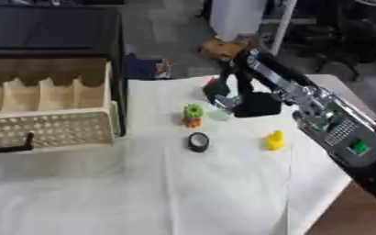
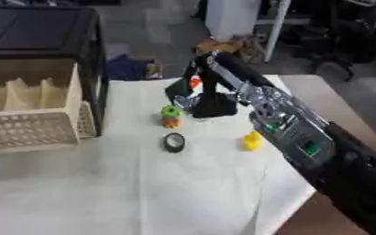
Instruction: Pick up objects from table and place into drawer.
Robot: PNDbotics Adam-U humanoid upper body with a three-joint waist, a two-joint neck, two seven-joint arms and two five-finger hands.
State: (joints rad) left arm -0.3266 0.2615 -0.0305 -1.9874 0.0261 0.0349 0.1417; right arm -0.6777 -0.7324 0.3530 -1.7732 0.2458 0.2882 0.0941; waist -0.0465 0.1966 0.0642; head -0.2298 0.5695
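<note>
A small green-and-orange stacked toy stands near the middle of the white cloth-covered table, with a black ring-shaped roll just in front of it and a yellow duck-like figure off to the right. The robot's right hand hangs just beside the toy, fingers pointing sideways; whether they are spread I cannot tell. The pale perforated drawer stands open at the table's left edge, with bare cloth between it and the toys.
</note>
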